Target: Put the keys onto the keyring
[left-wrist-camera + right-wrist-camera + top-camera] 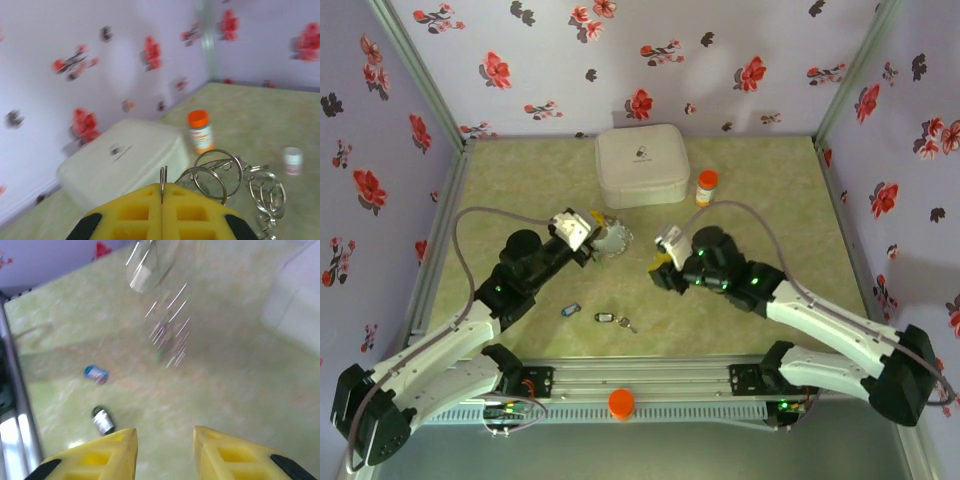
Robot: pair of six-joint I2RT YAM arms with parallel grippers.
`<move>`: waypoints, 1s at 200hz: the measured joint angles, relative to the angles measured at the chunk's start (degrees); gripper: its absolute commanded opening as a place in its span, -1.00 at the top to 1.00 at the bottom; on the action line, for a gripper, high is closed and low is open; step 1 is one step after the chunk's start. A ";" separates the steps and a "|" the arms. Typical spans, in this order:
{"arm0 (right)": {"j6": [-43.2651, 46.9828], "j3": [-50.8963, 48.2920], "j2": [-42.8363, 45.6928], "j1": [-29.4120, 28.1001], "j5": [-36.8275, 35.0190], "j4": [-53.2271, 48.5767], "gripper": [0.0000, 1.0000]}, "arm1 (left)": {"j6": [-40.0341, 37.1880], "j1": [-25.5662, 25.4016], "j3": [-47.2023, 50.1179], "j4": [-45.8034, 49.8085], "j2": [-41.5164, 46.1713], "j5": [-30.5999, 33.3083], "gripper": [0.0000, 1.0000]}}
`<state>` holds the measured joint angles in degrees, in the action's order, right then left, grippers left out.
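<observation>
Left gripper (163,189) has its yellow fingers pinched shut on a single thin wire of the floppy grey metal keyring (220,174), holding the bunch of loops up just in front of the white square case (120,159); in the overhead shot that puts the keyring about dead centre of the frame. Right gripper (165,447) is part open with nothing in it, pointing down at the mottled green table (770,210) just right of the ring. Keys aren't on yet as far as I can see: a tiny blue-headed key (570,310) and a tiny black-headed key (605,318) lie flat in the lower middle of the overhead view, near the front rail and well apart from the ring; there's a green speck next to the ring in the right wrist view, but it's too smeared to tell if it's a key. What worries me: that pinch is on one skinny wire, so the keyring could swivel or slip out the moment anything pushes on it; the ring looks streaky in the right wrist view, so lining a key hole up with it would be fiddly; those keys are flat and small, so open fingers coming down could just shove one away; the orange-capped pill bottle (200,131) and small white cap (292,160) sit near enough to get bumped.
</observation>
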<state>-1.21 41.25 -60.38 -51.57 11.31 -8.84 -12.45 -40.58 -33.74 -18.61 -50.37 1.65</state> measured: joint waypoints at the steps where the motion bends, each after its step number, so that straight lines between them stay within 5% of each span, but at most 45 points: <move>1: -0.35 -0.17 -0.13 -0.31 -0.15 0.15 0.22 | 0.35 0.09 0.00 0.09 -0.02 0.63 1.00; 58: -13.68 -1.49 -18.49 -15.13 -9.70 5.62 0.14 | 7.04 3.26 0.00 3.50 0.11 15.74 1.00; 121: -22.67 14.43 -36.54 -17.62 -11.37 -1.42 0.07 | 7.65 3.74 0.00 4.15 1.88 17.68 1.00; 200: -26.51 17.42 -40.72 -17.92 -12.68 -7.45 0.26 | 7.61 3.74 0.00 4.15 1.88 17.64 1.00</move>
<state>-27.73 58.67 -101.10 -69.49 -1.37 -16.29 -4.84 -36.84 -33.74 -14.46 -48.49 19.29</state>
